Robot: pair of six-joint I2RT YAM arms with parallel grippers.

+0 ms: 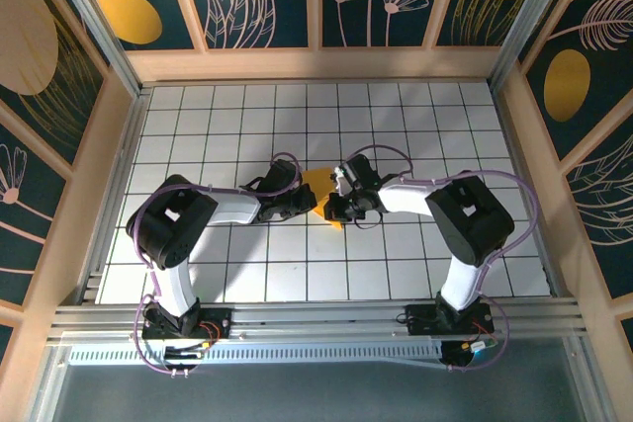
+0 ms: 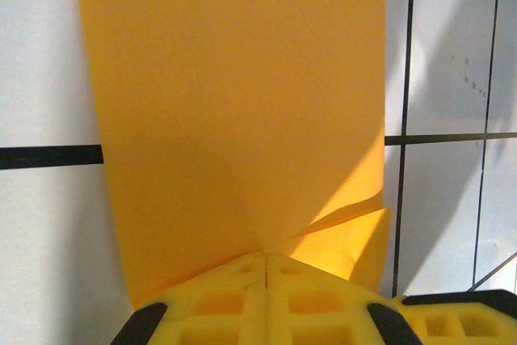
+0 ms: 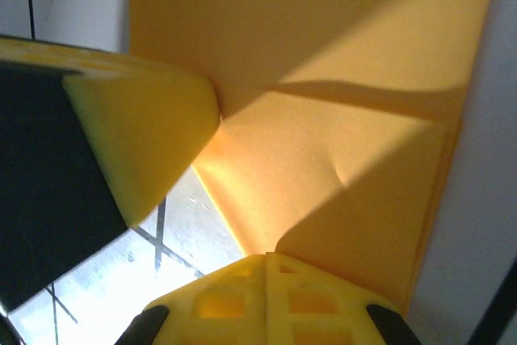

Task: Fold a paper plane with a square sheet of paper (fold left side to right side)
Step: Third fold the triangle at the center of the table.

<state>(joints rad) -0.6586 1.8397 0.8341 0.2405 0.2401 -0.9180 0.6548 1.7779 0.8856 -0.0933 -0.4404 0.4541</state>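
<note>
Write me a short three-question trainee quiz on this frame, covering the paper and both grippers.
1. True or false: the left gripper stands open.
2. Fill in: the right gripper has its fingers ___.
3. Where on the table is the paper? A) back left corner; B) middle, between the grippers; C) front right corner.
Key: 1 false; 2 shut; 3 B.

The square sheet of paper (image 2: pixel 234 103) looks matt and smooth, the white gridded table (image 1: pixel 396 126) faintly glossy.
</note>
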